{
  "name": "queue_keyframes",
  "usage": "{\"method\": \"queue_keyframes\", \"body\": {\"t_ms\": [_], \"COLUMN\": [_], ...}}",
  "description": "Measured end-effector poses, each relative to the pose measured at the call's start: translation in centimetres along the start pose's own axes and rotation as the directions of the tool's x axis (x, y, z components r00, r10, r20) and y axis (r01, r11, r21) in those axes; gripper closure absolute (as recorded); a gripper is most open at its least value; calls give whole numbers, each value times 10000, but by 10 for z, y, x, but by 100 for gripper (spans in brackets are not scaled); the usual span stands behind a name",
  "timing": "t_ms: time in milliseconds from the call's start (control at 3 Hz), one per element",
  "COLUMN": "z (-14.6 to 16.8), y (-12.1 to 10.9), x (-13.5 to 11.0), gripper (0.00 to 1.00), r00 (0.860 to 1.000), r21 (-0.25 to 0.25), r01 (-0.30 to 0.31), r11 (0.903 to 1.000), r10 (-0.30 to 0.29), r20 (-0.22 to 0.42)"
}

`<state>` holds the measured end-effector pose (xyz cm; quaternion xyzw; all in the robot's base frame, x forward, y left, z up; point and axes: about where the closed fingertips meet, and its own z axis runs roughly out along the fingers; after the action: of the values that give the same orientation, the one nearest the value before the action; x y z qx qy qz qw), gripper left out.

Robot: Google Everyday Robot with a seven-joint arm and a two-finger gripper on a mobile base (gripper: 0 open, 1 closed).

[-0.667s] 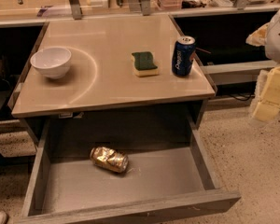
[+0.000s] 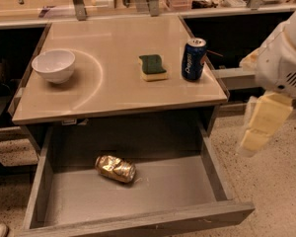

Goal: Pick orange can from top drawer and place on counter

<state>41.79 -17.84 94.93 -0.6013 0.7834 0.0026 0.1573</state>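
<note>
The orange can (image 2: 115, 168) is a dented gold-orange can lying on its side in the open top drawer (image 2: 187, 191), left of the middle, near the back. The beige counter (image 2: 113, 88) sits above the drawer. My gripper (image 2: 259, 127), cream-coloured, hangs from the white arm (image 2: 283, 58) at the right edge of the camera view. It is to the right of the drawer and counter, over the floor, well away from the can and holding nothing.
On the counter stand a white bowl (image 2: 54, 65) at the left, a green and yellow sponge (image 2: 153, 67) in the middle and a dark blue can (image 2: 193, 59) at the right. Dark open shelves flank the counter. Speckled floor (image 2: 271, 191) lies to the right.
The arm and gripper have moved further into view from the right, a little leftward and down. The can and the counter items have not moved.
</note>
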Motion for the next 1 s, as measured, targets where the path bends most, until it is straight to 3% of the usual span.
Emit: {"method": "queue_keyframes", "body": {"t_ms": [333, 1000], "z": [38, 50], "y": [35, 49], "x": [-34, -42], "gripper": [0, 0], "r00": [9979, 9967], "r21": [-874, -1105], "r01": [444, 621], "r11": [9952, 9919], "r10": [-400, -558], "r20": [508, 594]}}
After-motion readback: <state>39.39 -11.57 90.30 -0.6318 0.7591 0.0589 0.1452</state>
